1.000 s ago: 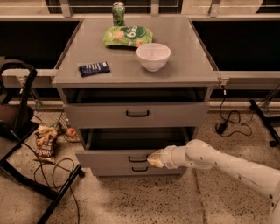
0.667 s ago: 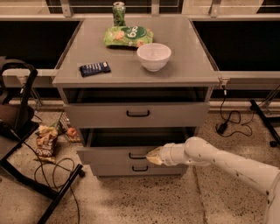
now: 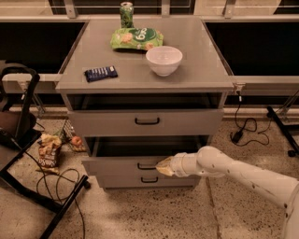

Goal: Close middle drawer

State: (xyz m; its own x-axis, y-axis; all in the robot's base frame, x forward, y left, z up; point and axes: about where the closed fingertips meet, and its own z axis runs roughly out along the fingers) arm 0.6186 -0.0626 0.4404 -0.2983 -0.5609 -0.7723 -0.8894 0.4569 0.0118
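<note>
The middle drawer [image 3: 117, 165] of the grey cabinet stands pulled out a little, with a dark gap above its low front and a small black handle [image 3: 146, 166]. My gripper [image 3: 163, 167] is at the end of the white arm that reaches in from the lower right. Its yellowish tip is partly open and empty, and it presses on the drawer front just right of the handle. The taller top drawer [image 3: 147, 122] is slightly out. The lowest drawer [image 3: 149, 179] sits below and is further in.
On the cabinet top [image 3: 201, 70] are a green can [image 3: 126, 14], a green chip bag [image 3: 136, 38], a white bowl [image 3: 164, 60] and a dark blue bar [image 3: 101, 73]. A black chair frame [image 3: 23, 140], snack bags [image 3: 46, 151] and cables lie on the floor at left.
The middle drawer has slid a little way into the cabinet, with my gripper following it inward. More of the lowest drawer's front now shows.
</note>
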